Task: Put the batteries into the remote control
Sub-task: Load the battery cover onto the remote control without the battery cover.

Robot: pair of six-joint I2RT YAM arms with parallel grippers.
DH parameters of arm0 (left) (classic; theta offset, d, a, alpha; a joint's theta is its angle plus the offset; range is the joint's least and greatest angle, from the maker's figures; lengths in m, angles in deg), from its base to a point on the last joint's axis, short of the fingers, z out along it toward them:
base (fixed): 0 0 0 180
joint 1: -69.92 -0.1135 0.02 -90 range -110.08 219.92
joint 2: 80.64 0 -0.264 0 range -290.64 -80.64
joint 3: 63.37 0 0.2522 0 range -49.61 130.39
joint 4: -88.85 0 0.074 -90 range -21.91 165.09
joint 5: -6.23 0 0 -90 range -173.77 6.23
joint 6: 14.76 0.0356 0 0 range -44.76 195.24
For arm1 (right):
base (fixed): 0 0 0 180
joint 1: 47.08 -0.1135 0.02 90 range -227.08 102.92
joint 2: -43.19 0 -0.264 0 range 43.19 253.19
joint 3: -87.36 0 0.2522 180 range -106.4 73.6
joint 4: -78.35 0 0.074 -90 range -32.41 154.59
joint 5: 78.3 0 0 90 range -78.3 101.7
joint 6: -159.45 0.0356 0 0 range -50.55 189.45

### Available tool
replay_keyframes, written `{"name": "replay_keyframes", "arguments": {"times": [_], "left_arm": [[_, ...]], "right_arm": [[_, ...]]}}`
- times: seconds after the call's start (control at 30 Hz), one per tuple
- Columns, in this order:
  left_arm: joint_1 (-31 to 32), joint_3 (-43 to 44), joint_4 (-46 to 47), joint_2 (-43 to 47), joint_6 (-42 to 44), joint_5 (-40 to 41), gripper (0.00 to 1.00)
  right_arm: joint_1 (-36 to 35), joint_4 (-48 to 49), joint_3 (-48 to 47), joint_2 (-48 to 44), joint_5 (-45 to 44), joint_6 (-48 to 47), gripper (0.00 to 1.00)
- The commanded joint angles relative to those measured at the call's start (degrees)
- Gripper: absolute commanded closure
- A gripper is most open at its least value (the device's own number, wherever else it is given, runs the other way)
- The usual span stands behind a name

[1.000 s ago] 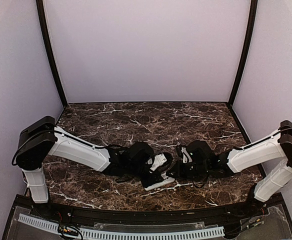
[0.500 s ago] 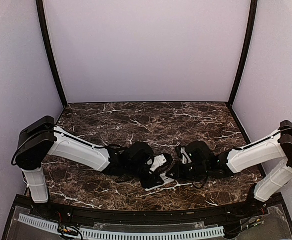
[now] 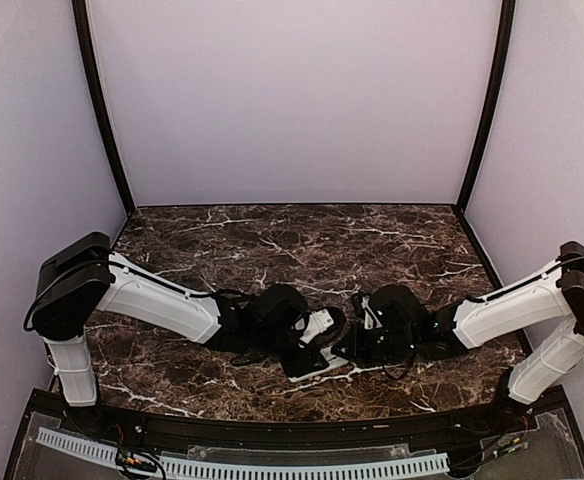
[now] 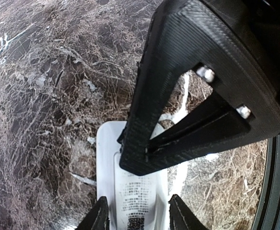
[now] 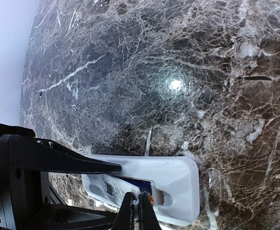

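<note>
The glossy, white-veined dark marble table [image 3: 222, 250] is carrying the smooth white oblong remote control [image 4: 130, 191], back up, at its near middle. The left gripper [image 4: 137, 218] is standing part-open astride the remote's sides; contact is unclear. The right gripper [image 5: 135, 213], its black ribbed jaws closed and empty, is pointing into the recess where a bluish battery [image 5: 133, 184] is lying.

A dark brown marble-patterned tabletop [image 3: 272, 240], veined in white, sits inside a booth of plain pale lavender walls [image 3: 292, 100], with black posts [image 3: 97, 100] at the back corners. A bright spot of light [image 5: 175, 85] glints off the polished surface, and a white slotted strip [image 3: 252, 465] runs along the near edge.
</note>
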Motion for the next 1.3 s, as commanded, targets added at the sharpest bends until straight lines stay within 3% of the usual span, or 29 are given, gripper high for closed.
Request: {"name": "replay_keyframes", "arguments": {"times": [0.0,0.37,0.57,0.9,1.07,1.27], "left_arm": [[0.25,0.97,0.58,-1.22,0.39,0.48,0.59],[0.16,-1.66,8.93,-2.55,0.28,-0.9,0.66],[0.16,-2.81,9.0,-2.99,-0.53,-2.94,0.72],[0.16,-6.16,8.02,-2.3,-0.1,-5.31,0.74],[0.22,-8.03,6.82,-1.17,0.64,-5.81,0.78],[0.31,-9.62,4.93,-0.39,1.5,-6.29,0.79]], "right_arm": [[-1.85,-3.55,1.36,1.71,1.79,0.3,1.0],[-1.93,-3.11,1.54,1.89,1.56,0.49,1.0],[-1.87,-2.86,1.84,1.89,1.63,0.64,1.0],[-1.99,-3.01,1.89,1.39,1.71,0.8,1.0],[-2.08,-4.66,1.11,0.5,2.2,-0.11,0.85],[-1.94,-10.7,-1.25,-3.02,-0.07,-3.31,0.76]]}}
